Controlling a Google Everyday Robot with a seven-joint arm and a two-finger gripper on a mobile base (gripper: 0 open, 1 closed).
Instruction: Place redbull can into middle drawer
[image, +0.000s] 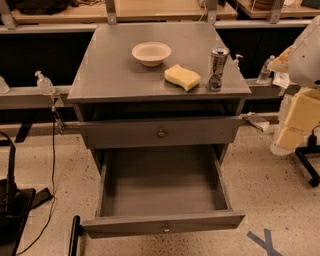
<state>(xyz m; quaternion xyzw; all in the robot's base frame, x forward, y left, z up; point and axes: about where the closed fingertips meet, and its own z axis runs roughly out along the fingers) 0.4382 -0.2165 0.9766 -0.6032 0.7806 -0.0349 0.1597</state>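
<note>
redbull can (218, 67) stands apart from gripper (287, 57) at right edge.

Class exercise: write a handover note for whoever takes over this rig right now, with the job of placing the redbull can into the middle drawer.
The gripper is in view at the right edge, away from the can.
The redbull can stands upright on the cabinet top, near its front right corner, beside the sponge.
The middle drawer is pulled open, no can inside.
Done: drawer open. Left: grasp can, place it in drawer.
</note>
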